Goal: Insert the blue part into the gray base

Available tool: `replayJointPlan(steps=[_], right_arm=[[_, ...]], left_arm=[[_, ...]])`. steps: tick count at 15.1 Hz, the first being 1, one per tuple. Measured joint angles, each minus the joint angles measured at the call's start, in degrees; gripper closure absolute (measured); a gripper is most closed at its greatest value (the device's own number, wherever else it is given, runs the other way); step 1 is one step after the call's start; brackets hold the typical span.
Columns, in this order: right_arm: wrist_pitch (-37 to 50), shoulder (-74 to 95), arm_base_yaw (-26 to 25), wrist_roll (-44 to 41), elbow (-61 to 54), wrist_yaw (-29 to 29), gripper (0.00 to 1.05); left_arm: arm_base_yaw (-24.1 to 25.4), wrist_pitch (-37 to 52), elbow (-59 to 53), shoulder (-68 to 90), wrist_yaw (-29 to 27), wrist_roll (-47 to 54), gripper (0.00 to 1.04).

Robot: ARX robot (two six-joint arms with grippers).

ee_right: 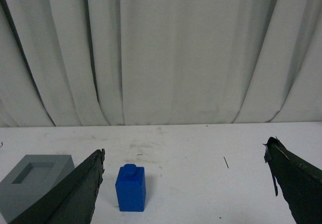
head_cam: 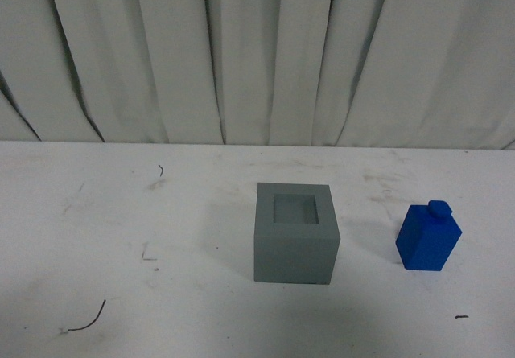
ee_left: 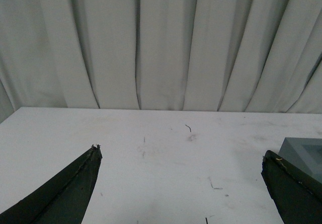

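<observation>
White table (ee_right: pixel 211 178) bears blue part (ee_right: pixel 131 188) ahead of right tool (ee_right: pixel 184 147).

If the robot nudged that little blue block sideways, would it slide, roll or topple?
Probably slide or tip, not roll: the blue part has flat faces and stands upright on the table. Taller than wide, it might topple if pushed high. It looks rigid, not floppy.

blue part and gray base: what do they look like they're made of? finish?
Blue part: probably molded or printed plastic; uniform saturated color, softly rounded edges, little glare. Gray base: matte, even gray, crisp edges, no highlights; looks like plastic or resin, though painted wood or metal can't be ruled out.
</observation>
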Motion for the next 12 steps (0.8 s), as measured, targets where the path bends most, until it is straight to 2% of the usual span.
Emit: replayJointPlan(steps=[3,5,8,10,11,12], right_arm=[[29.75,30.88,-10.69,0.00,9.84,-11.02,0.06],[35.28,38.71,-11.13,-0.61,14.40,-12.59,0.06],[39.39,46.45,-11.56,-1.57,19.04,-13.29,0.06],[41.59,59.47,-11.85,-4.24,27.50,-13.57,0.06],[38.99,72.19,-12.09,-7.54,37.46,-14.75,0.06],[20.72,84.00,-11.32,-15.93,52.76,-26.16,0.06]], left_arm=[[0.00,0.02,0.00,0.00,0.00,0.00,0.07],[0.00,0.00,0.00,0.00,0.00,0.00,0.07],[0.00,0.00,0.00,0.00,0.00,0.00,0.07],[0.00,0.00,0.00,0.00,0.00,0.00,0.07],[0.00,-0.02,0.00,0.00,0.02,0.00,0.07],[0.00,0.00,0.00,0.00,0.00,0.00,0.07]])
